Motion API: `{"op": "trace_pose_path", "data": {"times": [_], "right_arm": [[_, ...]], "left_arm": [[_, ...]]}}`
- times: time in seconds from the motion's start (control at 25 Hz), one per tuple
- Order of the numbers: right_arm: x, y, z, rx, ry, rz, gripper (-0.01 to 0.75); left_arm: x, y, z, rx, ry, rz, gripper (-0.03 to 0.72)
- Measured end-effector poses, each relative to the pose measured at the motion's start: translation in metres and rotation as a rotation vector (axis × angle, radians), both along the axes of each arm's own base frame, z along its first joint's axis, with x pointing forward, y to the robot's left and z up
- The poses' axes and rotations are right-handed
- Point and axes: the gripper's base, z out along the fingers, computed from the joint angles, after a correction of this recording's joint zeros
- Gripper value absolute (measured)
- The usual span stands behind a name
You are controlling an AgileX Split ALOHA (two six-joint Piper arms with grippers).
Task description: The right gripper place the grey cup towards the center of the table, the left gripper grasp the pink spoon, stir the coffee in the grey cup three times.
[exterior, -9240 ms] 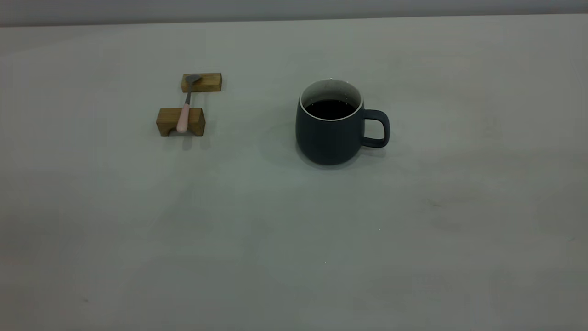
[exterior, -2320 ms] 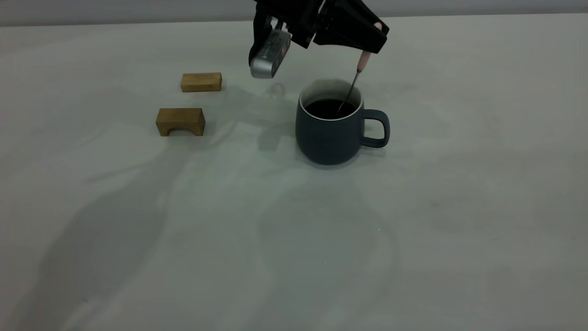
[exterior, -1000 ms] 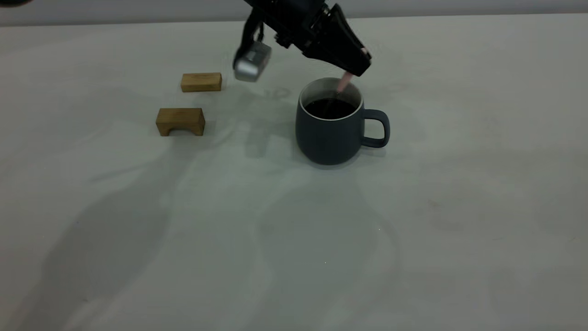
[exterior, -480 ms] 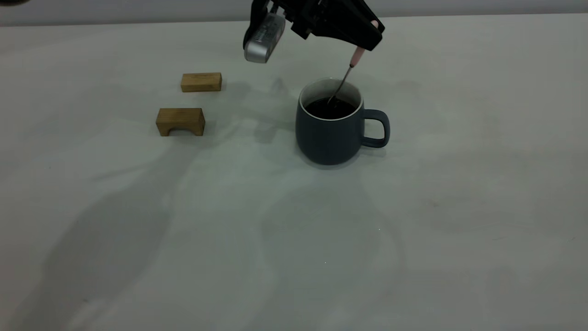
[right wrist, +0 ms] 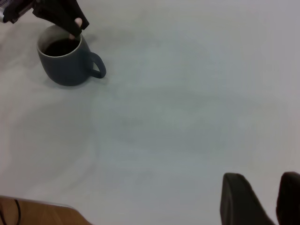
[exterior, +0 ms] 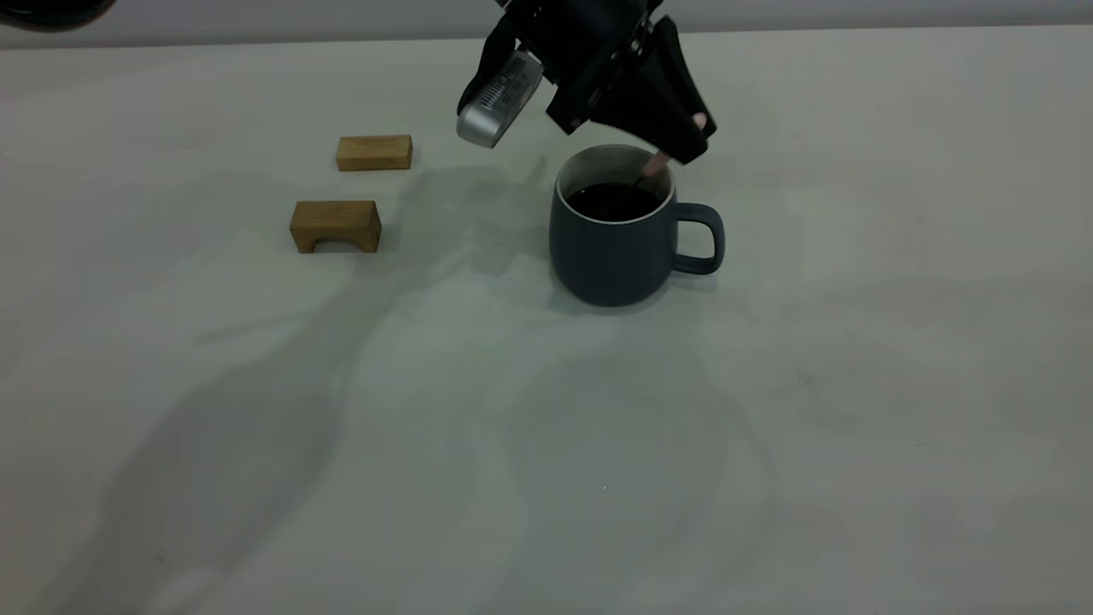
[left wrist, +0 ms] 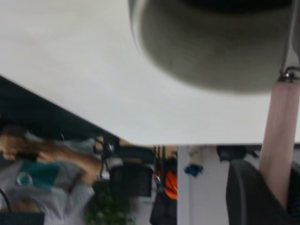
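Just one grey cup point(exterior: 612, 246), one pink spoon point(exterior: 656, 162)

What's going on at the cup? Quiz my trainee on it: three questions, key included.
1. True or false: the pink spoon lies across the wooden blocks.
2. The left gripper is shut on: A the spoon; B a block; C nothing.
3. Fill in: the spoon's lower end dips into the ___ in the grey cup.

Key: 1 false; 2 A; 3 coffee.
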Motion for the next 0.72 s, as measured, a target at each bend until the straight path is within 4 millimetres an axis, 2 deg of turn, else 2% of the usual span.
{"op": "trace_pose_path", "data": {"times": [0.12, 0.24, 0.4, 0.56, 0.72], "right_arm": [[0.000, 0.000, 0.000, 0.001, 0.000, 0.000, 0.238], [0.000, 0.000, 0.000, 0.001, 0.000, 0.000, 0.238], [0.000, 0.000, 0.000, 0.001, 0.000, 0.000, 0.238], [0.000, 0.000, 0.000, 0.001, 0.000, 0.000, 0.238], [0.000, 0.000, 0.000, 0.001, 0.000, 0.000, 0.238]], "left_arm": [[-0.002, -0.001, -0.002, 0.029, -0.014, -0.017, 0.211], [-0.002, -0.001, -0.004, 0.064, -0.035, -0.036, 0.310], [0.003, -0.003, 0.011, 0.057, -0.094, -0.042, 0.389], [0.012, -0.001, 0.051, 0.081, -0.242, -0.066, 0.401], [0.016, 0.009, 0.107, 0.137, -0.532, -0.218, 0.402]]}}
